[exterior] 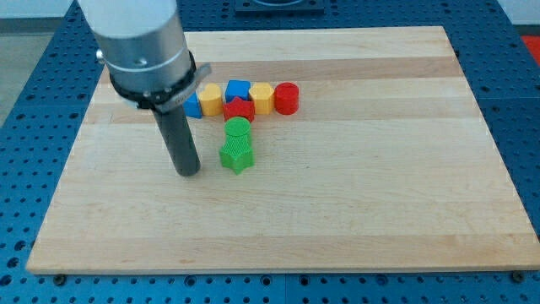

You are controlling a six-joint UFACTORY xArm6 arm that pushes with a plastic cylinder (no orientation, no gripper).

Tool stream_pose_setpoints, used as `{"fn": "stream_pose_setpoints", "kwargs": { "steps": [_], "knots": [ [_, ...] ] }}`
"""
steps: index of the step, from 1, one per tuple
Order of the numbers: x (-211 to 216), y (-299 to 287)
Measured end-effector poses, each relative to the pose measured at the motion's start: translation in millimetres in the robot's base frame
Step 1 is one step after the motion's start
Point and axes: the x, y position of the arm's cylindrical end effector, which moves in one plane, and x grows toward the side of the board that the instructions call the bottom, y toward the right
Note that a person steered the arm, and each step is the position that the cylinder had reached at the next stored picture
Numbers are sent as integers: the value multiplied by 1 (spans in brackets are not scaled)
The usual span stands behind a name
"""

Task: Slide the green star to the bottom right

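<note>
The green star (237,154) lies left of the board's middle. A green round block (238,128) touches it on the side toward the view's top. My tip (187,171) rests on the board just to the view's left of the green star, a small gap apart from it. The rod rises up to the grey arm body at the view's top left.
A row of blocks sits above the green pair: a blue block (192,105) partly behind the arm, a yellow block (209,98), a blue block (238,89), a red block (239,109), a yellow block (262,98) and a red cylinder (287,98). The wooden board (380,194) lies on a blue perforated table.
</note>
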Motion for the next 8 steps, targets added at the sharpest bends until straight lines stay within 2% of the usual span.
{"fn": "stream_pose_setpoints", "kwargs": {
  "steps": [1,6,7,8],
  "knots": [
    [-9,8],
    [-9,160],
    [-3,190],
    [10,195]
  ]
}}
